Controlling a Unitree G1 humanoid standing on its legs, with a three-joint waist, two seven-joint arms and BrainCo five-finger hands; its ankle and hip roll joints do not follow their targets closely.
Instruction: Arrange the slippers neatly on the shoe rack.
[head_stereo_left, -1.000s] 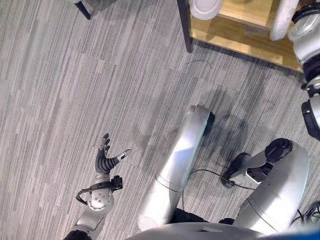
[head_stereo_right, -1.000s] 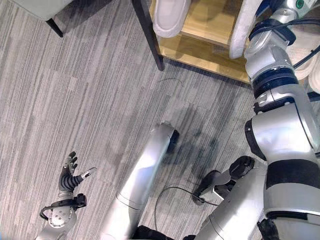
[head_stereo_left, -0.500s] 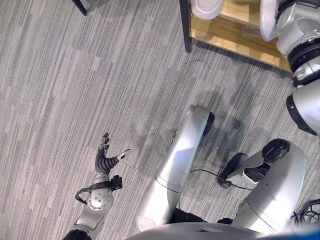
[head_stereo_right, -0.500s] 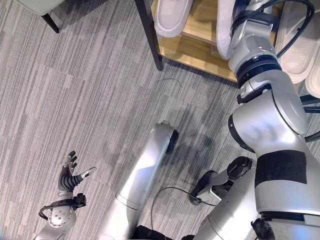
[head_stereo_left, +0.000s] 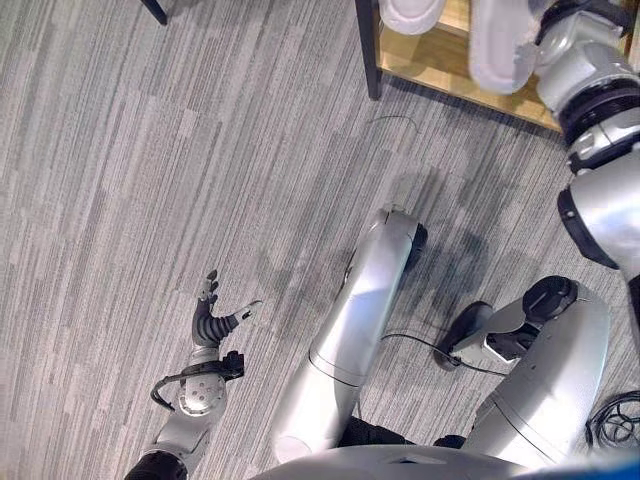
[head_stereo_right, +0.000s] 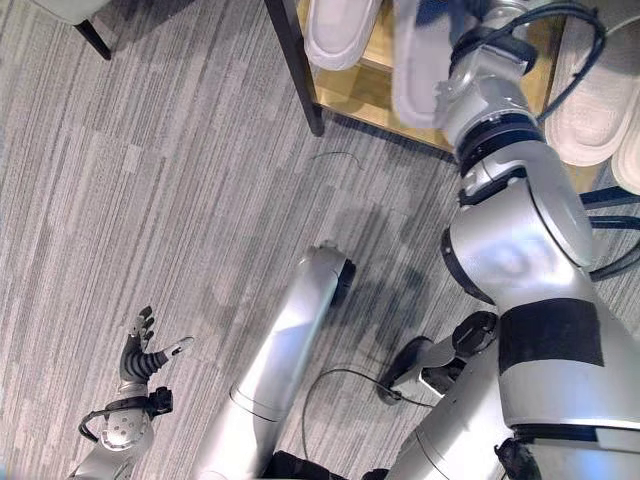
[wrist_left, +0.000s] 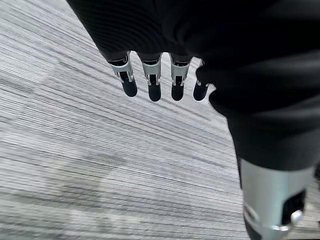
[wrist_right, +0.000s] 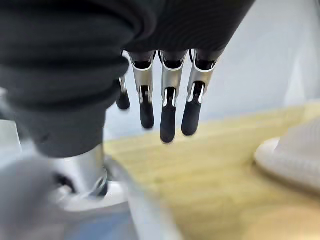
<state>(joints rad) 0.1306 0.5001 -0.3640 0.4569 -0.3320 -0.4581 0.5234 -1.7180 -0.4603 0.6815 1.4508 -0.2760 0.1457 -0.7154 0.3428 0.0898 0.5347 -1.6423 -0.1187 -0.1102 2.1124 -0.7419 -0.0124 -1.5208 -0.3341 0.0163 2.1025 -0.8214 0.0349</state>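
A white slipper (head_stereo_right: 418, 62) is coming down flat on the wooden shelf (head_stereo_right: 372, 96) of the shoe rack. My right hand (wrist_right: 168, 107) is opening and letting it go at the end of the arm that reaches up to the rack, the thumb still close to it. Another white slipper (head_stereo_right: 340, 30) lies on the shelf just to its left. Two more slippers (head_stereo_right: 595, 90) lie further right on the rack. My left hand (head_stereo_left: 210, 320) hovers low over the grey carpet at the lower left, fingers (wrist_left: 152, 82) straight and holding nothing.
The rack's dark corner post (head_stereo_left: 368, 50) stands at the shelf's left end. A dark furniture leg (head_stereo_right: 92, 40) shows at the upper left. Grey striped carpet (head_stereo_left: 150, 180) covers the floor between the left hand and the rack.
My right arm has swung left along the shelf, carrying the slipper closer to the one at the shelf's left end. The left hand has stayed where it was.
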